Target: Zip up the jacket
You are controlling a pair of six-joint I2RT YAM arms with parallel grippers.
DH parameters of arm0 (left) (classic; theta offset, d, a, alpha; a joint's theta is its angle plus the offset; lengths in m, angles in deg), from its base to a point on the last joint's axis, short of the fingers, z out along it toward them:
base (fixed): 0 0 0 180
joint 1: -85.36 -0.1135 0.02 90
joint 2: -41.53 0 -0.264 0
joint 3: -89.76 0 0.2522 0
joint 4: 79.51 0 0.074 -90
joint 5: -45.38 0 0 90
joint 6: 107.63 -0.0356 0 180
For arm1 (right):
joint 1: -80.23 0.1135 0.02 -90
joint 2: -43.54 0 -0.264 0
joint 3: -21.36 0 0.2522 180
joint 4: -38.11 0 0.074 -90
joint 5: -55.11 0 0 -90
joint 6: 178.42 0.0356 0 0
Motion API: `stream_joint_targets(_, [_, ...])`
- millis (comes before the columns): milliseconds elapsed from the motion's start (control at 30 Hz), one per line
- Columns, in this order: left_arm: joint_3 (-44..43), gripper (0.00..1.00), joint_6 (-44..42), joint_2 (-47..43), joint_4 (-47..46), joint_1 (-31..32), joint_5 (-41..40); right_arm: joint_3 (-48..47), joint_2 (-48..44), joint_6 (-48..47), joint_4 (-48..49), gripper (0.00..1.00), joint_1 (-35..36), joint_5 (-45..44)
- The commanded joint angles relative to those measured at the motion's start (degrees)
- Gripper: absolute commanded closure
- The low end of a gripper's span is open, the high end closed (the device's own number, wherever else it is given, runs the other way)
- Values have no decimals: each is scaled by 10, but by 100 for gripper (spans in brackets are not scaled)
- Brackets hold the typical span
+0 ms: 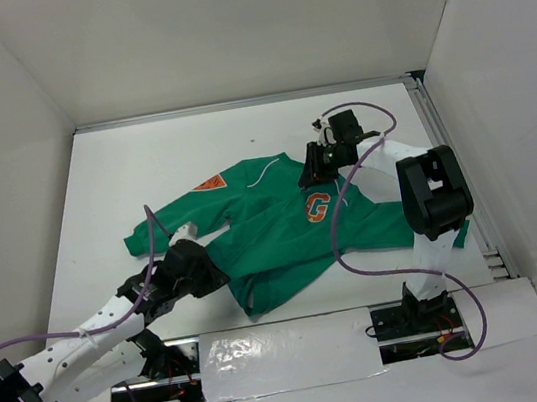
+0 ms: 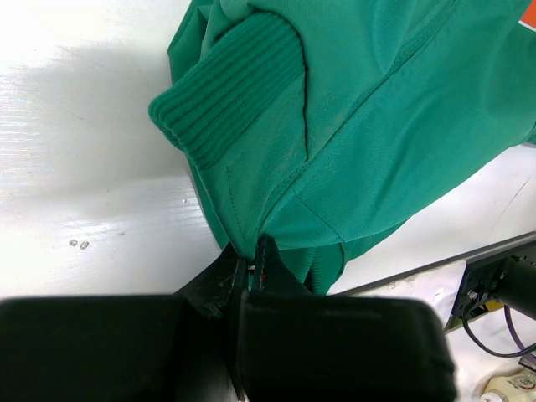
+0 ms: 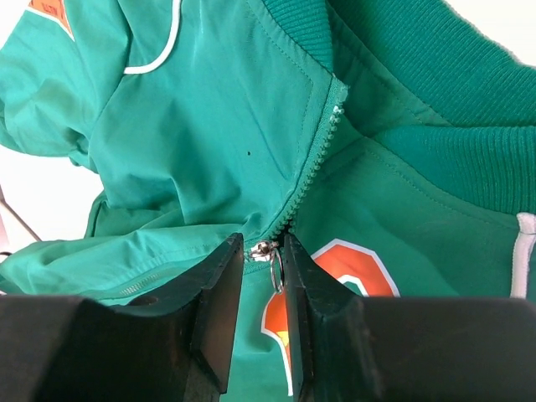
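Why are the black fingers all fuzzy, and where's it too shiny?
Left wrist view: fingers blur, too near the lens; the jacket is sharp, shadowing the bright table. Right wrist view: fingers blurred too, zipper pull crisp. Top view: glare on the shiny strip at the near edge.

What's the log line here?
left jaws: shut on green fabric jacket hem | right jaws: part open around metal zipper pull beside orange G patch

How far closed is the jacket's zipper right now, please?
Partly zipped: the jacket slider sits beside the G patch, short of the collar.
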Motion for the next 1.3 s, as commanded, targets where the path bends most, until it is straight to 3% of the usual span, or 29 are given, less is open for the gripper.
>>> stream_joint_targets(0, [-15, 100, -14, -9, 0, -3, -10, -6, -20, -7, -14, 66, 4, 1])
stream_joint_targets(200, [-15, 100, -12, -8, -2, -3, -8, -5, -22, -5, -13, 81, 4, 5])
stream_joint_targets(300, [-18, 100, -9, -11, 1, -3, -17, -1, -29, -7, -23, 100, 5, -12])
stream_joint_targets(367, [-22, 100, -11, -13, -1, -3, -28, 7, -36, -14, -23, 100, 8, -32])
stream_joint_targets(467, [-43, 100, -21, -16, -5, -3, -59, 1, -57, -3, -33, 100, 31, -197])
stream_joint_targets(500, [-50, 100, -21, -14, -2, -3, -70, -5, -65, -5, -37, 100, 44, -272])
stream_joint_targets(533, [-64, 100, -24, -13, 1, -4, -81, -22, -65, -9, -49, 100, 66, -412])
stream_joint_targets(633, [-97, 100, -42, -9, 9, -11, -133, -86, -40, -16, -91, 100, 84, -623])
stream_joint_targets(733, [-126, 100, -43, -6, 36, -33, -150, -129, -13, -40, -60, 100, 83, -735])
stream_joint_targets(800, [-128, 100, -45, -14, 39, -52, -140, -184, 16, -51, -59, 100, 68, -747])
stream_joint_targets(967, [-118, 100, -40, -25, 33, -95, -127, -232, 20, -73, -15, 100, 46, -628])
stream_joint_targets(1033, [-116, 100, -34, -27, 46, -116, -121, -255, 26, -88, 7, 100, 45, -619])
stream_joint_targets(1267, [-97, 100, -21, -45, 68, -135, -121, -457, 165, -84, -81, 100, -15, -645])
